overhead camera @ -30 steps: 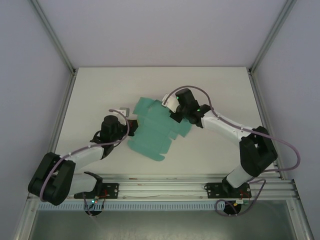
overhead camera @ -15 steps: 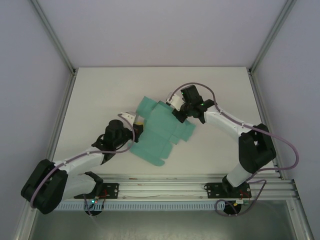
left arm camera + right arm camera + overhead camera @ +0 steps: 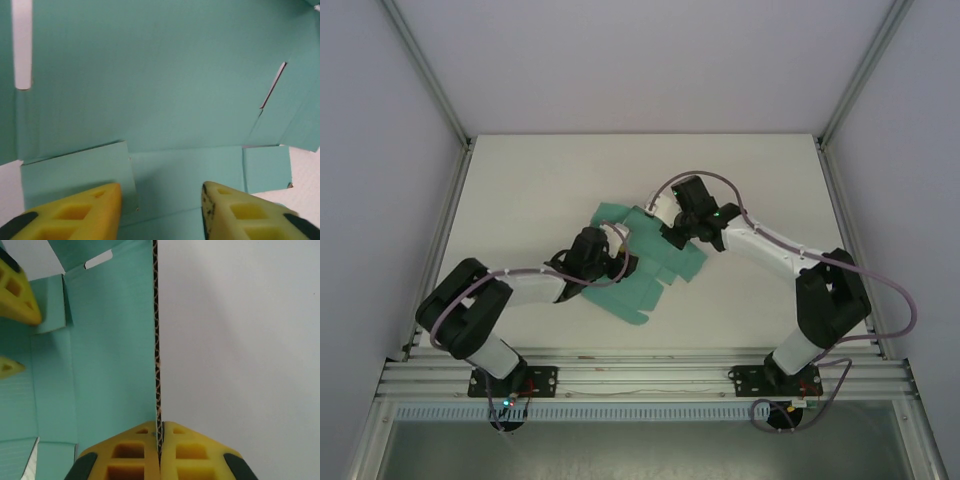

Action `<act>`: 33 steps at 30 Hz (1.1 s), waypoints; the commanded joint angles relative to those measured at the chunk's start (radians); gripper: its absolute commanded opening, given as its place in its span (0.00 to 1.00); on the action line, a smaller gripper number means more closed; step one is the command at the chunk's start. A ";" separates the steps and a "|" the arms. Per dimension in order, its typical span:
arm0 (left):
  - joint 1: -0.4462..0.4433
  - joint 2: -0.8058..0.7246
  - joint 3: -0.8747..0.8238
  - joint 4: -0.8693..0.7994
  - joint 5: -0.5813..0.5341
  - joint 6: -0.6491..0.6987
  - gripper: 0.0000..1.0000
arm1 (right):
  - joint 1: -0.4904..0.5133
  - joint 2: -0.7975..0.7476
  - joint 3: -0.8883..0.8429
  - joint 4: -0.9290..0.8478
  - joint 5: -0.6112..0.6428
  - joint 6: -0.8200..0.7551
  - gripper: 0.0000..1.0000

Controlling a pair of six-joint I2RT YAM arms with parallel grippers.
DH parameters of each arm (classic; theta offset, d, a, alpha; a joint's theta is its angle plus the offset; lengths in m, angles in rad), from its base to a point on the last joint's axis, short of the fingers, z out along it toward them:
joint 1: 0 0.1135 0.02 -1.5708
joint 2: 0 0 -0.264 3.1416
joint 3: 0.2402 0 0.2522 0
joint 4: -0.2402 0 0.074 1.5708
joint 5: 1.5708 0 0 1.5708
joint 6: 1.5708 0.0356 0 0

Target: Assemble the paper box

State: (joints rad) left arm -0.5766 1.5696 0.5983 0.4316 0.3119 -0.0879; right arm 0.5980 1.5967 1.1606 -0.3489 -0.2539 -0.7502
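Fingers of the right gripper (image 3: 159,431) are pressed together on the corrugated edge of the paper box (image 3: 115,340), a teal die-cut sheet seen edge-on from the wrist. The card spreads out to that gripper's left, and bare white worktop (image 3: 240,340) lies to its right. The left gripper (image 3: 161,200) has its yellow fingers (image 3: 95,205) spread apart with nothing between them. The sheet's creased panels, flaps and a narrow slot lie just ahead of and under it; contact with the card cannot be told. From above, the sheet (image 3: 655,265) lies mid-worktop (image 3: 520,190) between the left gripper (image 3: 618,262) and the right gripper (image 3: 670,226).
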 commanded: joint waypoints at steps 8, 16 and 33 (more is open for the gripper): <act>-0.003 -0.124 -0.038 0.045 -0.001 -0.089 0.99 | 0.039 -0.067 -0.050 0.088 0.190 -0.157 0.00; 0.055 -0.426 -0.034 -0.301 -0.246 -0.260 1.00 | 0.119 -0.091 -0.163 0.389 0.418 -0.439 0.00; 0.377 -0.352 0.099 -0.467 -0.270 -0.430 1.00 | 0.232 0.177 -0.383 1.367 0.661 -0.969 0.00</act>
State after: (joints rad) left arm -0.2317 1.1721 0.6426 0.0254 0.1040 -0.4980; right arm 0.8246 1.7519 0.7879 0.7784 0.3641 -1.6196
